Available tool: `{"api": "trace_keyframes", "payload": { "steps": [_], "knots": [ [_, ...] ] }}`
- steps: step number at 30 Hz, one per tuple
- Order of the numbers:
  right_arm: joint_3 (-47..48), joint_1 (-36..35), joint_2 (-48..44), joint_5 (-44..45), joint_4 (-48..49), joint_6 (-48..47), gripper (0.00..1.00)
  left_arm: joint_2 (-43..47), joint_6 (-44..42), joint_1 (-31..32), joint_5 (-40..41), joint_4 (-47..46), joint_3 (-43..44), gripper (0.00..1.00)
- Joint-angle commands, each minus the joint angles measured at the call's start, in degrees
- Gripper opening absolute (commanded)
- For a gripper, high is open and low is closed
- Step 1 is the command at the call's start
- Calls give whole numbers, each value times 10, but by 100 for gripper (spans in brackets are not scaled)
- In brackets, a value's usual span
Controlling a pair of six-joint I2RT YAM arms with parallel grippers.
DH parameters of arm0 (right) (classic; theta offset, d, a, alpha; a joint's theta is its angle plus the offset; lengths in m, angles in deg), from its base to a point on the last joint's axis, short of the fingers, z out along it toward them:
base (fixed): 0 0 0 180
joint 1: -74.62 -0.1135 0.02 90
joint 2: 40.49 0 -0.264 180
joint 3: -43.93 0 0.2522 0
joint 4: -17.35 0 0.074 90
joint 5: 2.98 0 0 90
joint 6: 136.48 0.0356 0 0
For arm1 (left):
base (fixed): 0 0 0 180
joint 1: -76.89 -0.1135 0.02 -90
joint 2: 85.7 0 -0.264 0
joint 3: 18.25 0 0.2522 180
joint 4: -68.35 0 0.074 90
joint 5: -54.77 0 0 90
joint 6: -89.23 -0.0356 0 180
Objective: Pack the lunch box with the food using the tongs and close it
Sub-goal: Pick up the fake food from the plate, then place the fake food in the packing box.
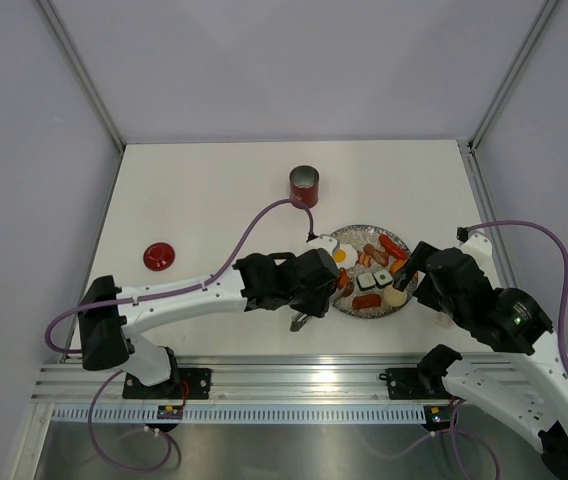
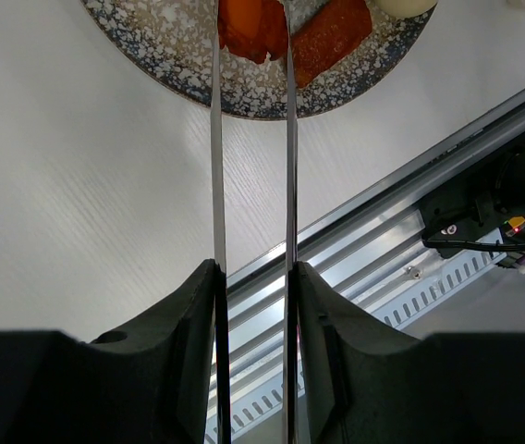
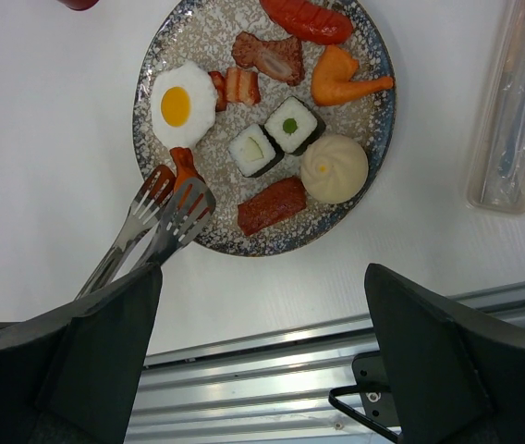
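Top view: my left gripper [image 1: 326,283] at nine o'clock of the plate [image 1: 369,311], red can at its eleven. Left wrist: I clamp the tongs [image 2: 216,185], tips flanking the carrot piece [image 2: 242,23] to lift it. Right wrist: right gripper [image 3: 262,277] gapes idle

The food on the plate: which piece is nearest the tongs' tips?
The small orange piece just below the fried egg; only it sits between the tips of the tongs.
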Motion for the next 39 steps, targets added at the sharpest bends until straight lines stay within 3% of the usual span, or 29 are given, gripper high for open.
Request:
{"api": "trace_keyframes", "payload": {
  "steps": [1, 13, 26, 39],
  "knots": [
    [-2, -4, -1, 2, 16, 11, 100, 25, -4, 4, 15, -22, 23, 0],
    [17, -5, -12, 16, -6, 10, 99, 45, -74, -24, 41, 12, 118, 0],
    [28, -4, -4, 15, -5, -1, 100, -20, -149, -218, -39, 16, 238, 0],
    [14, -5, 18, -1, 14, -3, 99, -136, -158, -330, -99, -25, 303, 0]
  ]
}}
